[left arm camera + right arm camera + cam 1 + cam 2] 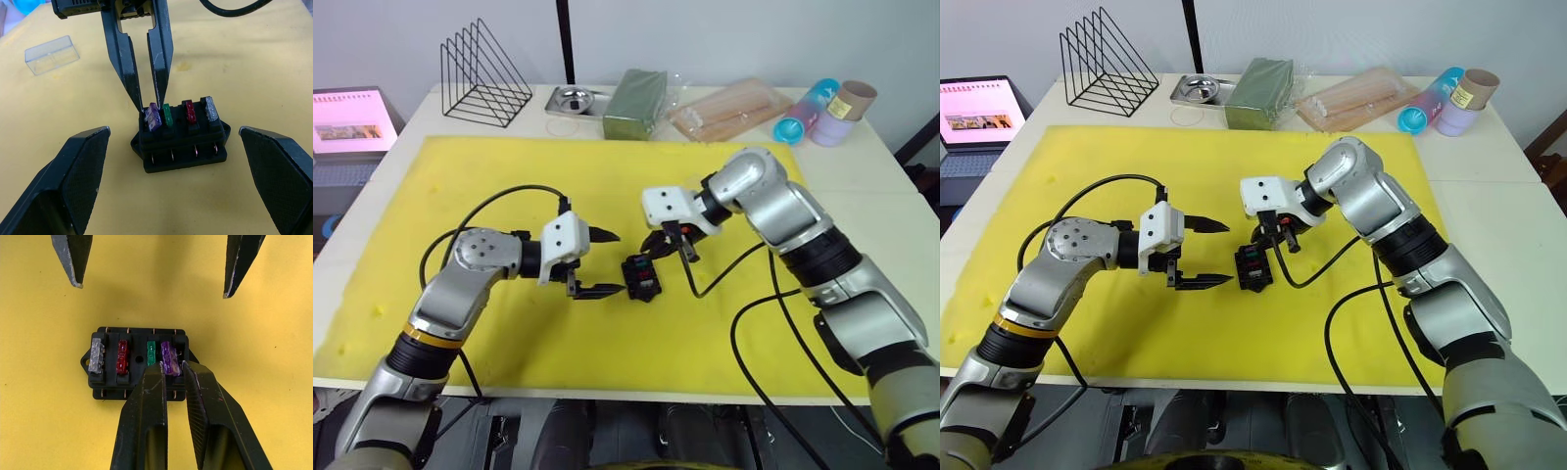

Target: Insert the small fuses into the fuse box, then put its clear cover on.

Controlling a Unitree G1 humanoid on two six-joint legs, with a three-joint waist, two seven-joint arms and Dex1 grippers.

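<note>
The black fuse box [641, 277] lies on the yellow mat [489, 176] between my two grippers. Its slots hold a grey fuse [97, 355], a red fuse [122, 356] and a green fuse [151, 352]. A purple fuse [168, 357] stands slightly tilted in the end slot. My right gripper [172, 364] comes down from above, and its fingers are shut on this purple fuse. My left gripper [619, 262] is open, its wide fingers level with the box and facing it from the left. The clear cover [51, 54] lies on the mat beyond the box.
Along the table's far edge stand a black wire rack [484, 73], a small metal tray [576, 100], a green packet [634, 103], a clear bag of sticks [729, 110] and lying cups [822, 110]. A laptop [347, 122] sits far left. Black cables trail off both arms.
</note>
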